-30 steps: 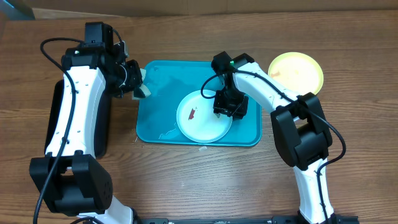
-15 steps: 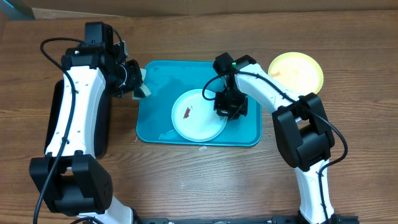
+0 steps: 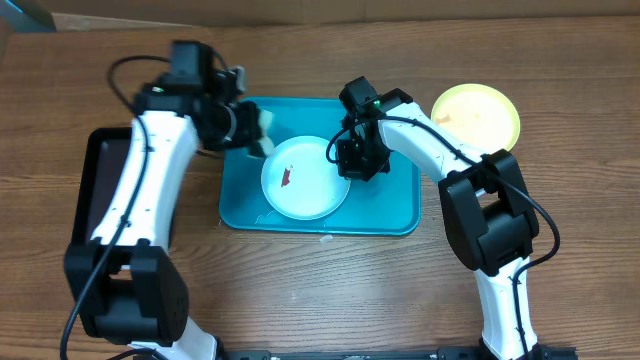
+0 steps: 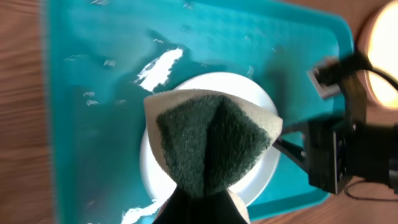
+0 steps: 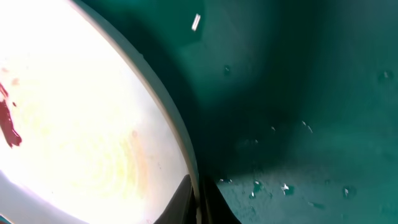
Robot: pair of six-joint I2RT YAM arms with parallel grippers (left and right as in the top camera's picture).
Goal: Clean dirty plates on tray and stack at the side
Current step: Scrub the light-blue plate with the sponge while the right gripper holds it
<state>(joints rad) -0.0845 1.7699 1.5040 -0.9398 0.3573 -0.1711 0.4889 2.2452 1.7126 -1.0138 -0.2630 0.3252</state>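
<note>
On the teal tray point(image 3: 395, 210), the white-rimmed plate point(image 3: 305, 185) carried a reddish smear point(image 3: 287, 177). The right fingers point(image 3: 346, 160) pinched its rim, while the left fingers point(image 4: 199, 208) clamped a green-faced sponge point(image 4: 211, 146) above it. Beyond, a yellow-green plate point(image 3: 476, 113) sat on the wooden surface point(image 3: 330, 290).

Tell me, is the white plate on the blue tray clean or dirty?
Dirty. The white plate lying flat in the tray has a dark red smear on its centre. The right gripper pinches its rim.
</note>
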